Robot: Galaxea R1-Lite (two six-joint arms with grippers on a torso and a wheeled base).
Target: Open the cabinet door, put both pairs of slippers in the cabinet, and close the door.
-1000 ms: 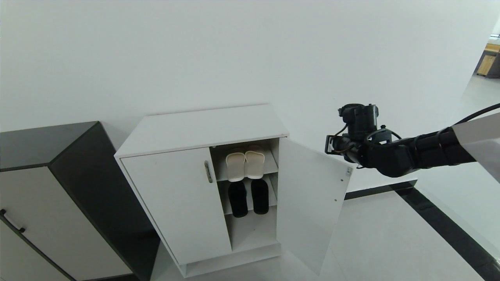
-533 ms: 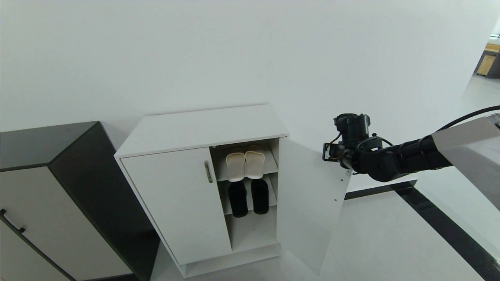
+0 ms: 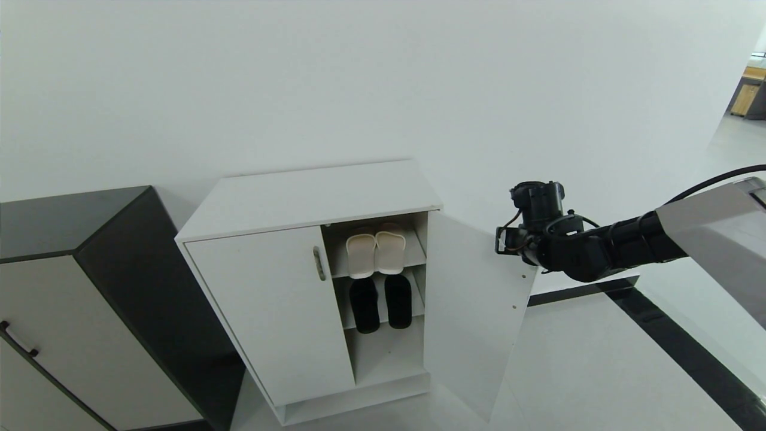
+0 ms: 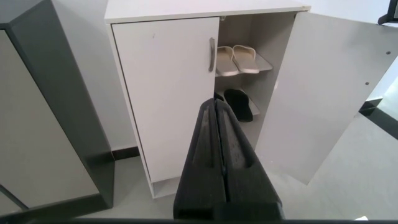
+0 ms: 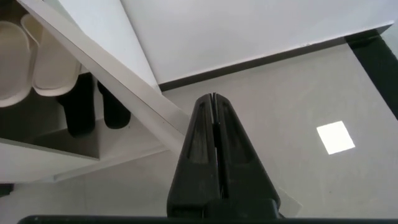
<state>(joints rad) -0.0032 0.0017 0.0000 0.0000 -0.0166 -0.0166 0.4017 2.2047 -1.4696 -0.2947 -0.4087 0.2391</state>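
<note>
Cabinet door point(image 3: 473, 311) on the right side hangs wide open, free edge swung out toward the right arm. Right gripper point(image 5: 214, 99): jaws pressed together, nothing between them, tips just beside the open door's edge point(image 5: 130, 93), on its outer side; contact can't be told. In the head view the right wrist sits at the door's upper outer corner. Left gripper point(image 4: 216, 104): jaws closed too, empty, held low in front of the cabinet and aimed at the closed left door point(image 4: 165, 93), well apart from it.

Both slipper pairs are inside the cabinet point(image 3: 311, 194). White slippers point(image 3: 376, 252) lie side by side on the top shelf, ends poking over the front edge. Black slippers point(image 3: 380, 302) lie side by side on the shelf right below. Bottom compartment holds nothing visible. Left door has a metal handle point(image 3: 319, 263) by its inner edge.

Cabinet stands against a white wall point(image 3: 383, 78). Dark cabinet point(image 3: 119, 281) with a light front stands just beside it on the left. Light floor point(image 3: 598, 365), black strip point(image 3: 676, 347) running across it on the right; bright square patch point(image 5: 336, 137) on the floor in the right wrist view.
</note>
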